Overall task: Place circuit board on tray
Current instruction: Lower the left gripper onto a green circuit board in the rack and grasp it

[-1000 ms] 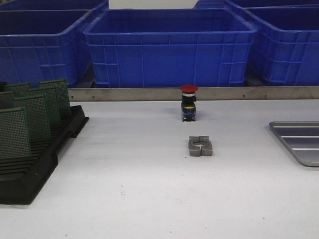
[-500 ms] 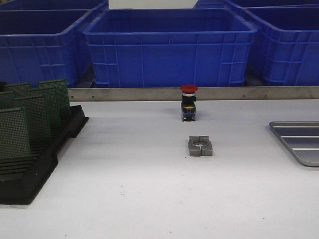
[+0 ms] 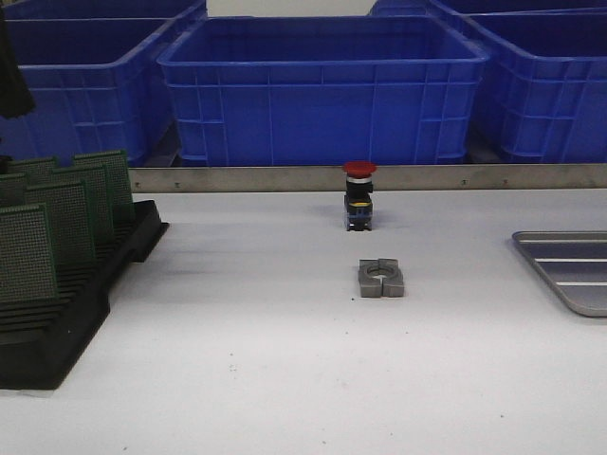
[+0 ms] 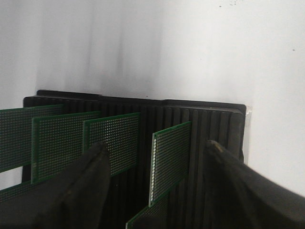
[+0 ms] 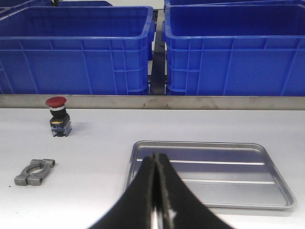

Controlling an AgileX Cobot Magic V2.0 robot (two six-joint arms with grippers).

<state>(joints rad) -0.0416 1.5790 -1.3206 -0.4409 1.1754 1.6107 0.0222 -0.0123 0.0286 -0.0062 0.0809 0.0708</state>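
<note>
Several green perforated circuit boards (image 3: 62, 223) stand upright in a black slotted rack (image 3: 57, 332) at the table's left. My left gripper (image 4: 155, 152) hovers open over the rack (image 4: 209, 124). One circuit board (image 4: 172, 157) stands between its fingers, touching neither. More boards (image 4: 112, 143) stand beside it. Only a dark bit of the left arm (image 3: 9, 76) shows in the front view. The silver tray (image 3: 569, 270) lies at the table's right edge with nothing on it. My right gripper (image 5: 156, 156) is shut on nothing, raised above the table, well back from the tray.
A red-capped push button (image 3: 359, 194) and a grey metal clamp (image 3: 381, 278) sit mid-table. Blue plastic crates (image 3: 322, 90) line the back behind a metal rail (image 3: 379, 177).
A dark part of my left arm has come into the front view at the upper left, above the rack. Everything else has stayed put.
</note>
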